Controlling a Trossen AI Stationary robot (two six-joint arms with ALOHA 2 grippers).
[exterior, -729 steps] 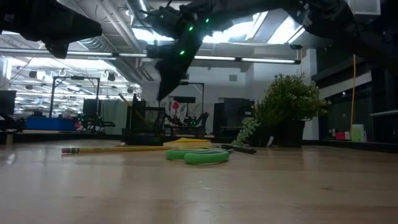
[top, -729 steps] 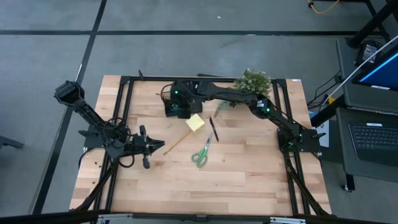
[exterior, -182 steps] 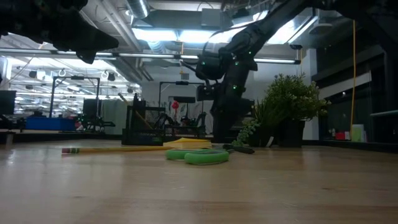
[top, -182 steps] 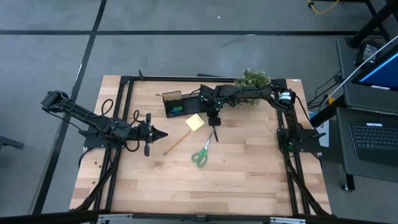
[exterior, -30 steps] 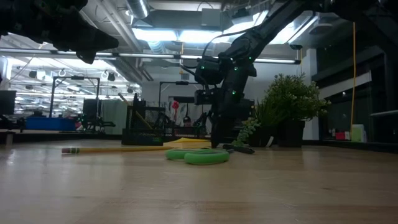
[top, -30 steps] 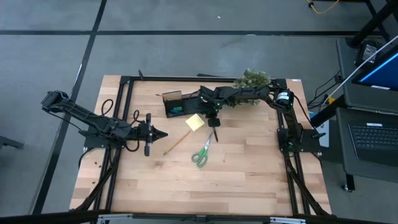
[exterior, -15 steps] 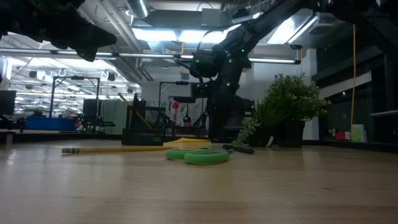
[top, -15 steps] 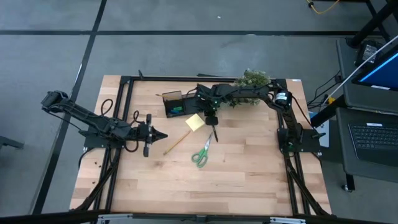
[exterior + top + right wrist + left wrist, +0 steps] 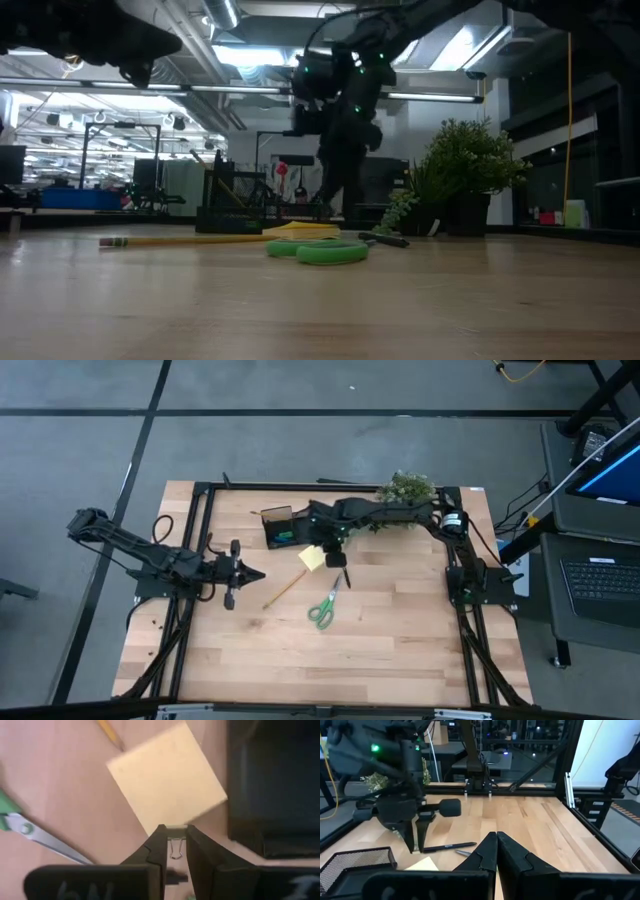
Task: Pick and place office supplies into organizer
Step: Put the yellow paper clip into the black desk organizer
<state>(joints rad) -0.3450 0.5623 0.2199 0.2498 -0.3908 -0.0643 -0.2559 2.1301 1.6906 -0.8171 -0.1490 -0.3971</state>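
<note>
Pinched between my right tool's (image 9: 174,840) fingers is a small wire-handled binder clip (image 9: 175,847), held above the square yellow sticky-note pad (image 9: 166,783). Just beside the pad stands the black mesh organizer (image 9: 281,527), with something green in one compartment. On the wooden table (image 9: 400,650) lie the green-handled scissors (image 9: 324,606), a pencil (image 9: 284,589) and a black pen (image 9: 345,571). My left tool (image 9: 252,573) waits pressed together near the left side.

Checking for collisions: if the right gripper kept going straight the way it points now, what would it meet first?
The right gripper, holding a small binder clip, points down at the table; first in line looks like the yellow sticky-note pad, near its edge, though depth is unclear.
</note>
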